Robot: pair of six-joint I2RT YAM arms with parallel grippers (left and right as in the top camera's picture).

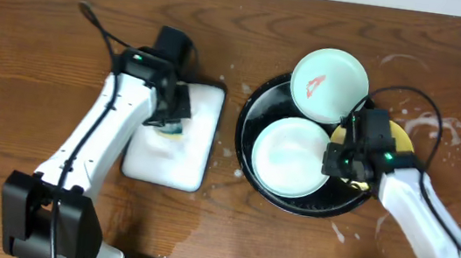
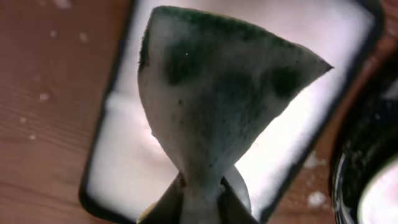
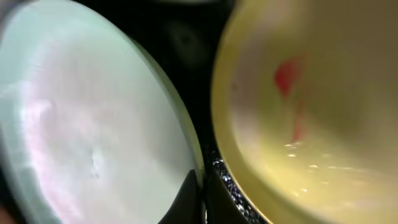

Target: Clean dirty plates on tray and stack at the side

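Left hand (image 1: 170, 120) over the white tray (image 1: 174, 168), left-centre of the overhead frame, fingers pinching the folded sponge (image 2: 217, 93) at its narrow end; the green face fans out beyond the tips. Right hand (image 1: 339, 160) low over the black tray (image 1: 252, 114), right of centre, fingers pressed together and holding the lower mint plate by its rim. In its wrist view the tips pinch the lower mint plate's rim, beside the yellow plate (image 3: 311, 124). Plates: the lower mint plate is over the tray's lower half and looks free of red. The upper mint plate (image 1: 330, 87) leans over the tray's upper rim with a red smear on its face. The yellow plate is at the tray's right edge, mostly hidden under the right arm in the overhead view, with red marks showing in the wrist view. Key relation: both smeared plates lie to the right of the sponge hand, across the strip of tabletop (image 1: 226, 150) between the two trays, the upper mint plate up and right. The right hand is much the nearer to all three plates, gripping the lower mint plate's right rim. Judgement: the sponge must travel rightward; the right hand is placed to steady or lift a plate toward the streaked patch (image 1: 455, 130) at upper right
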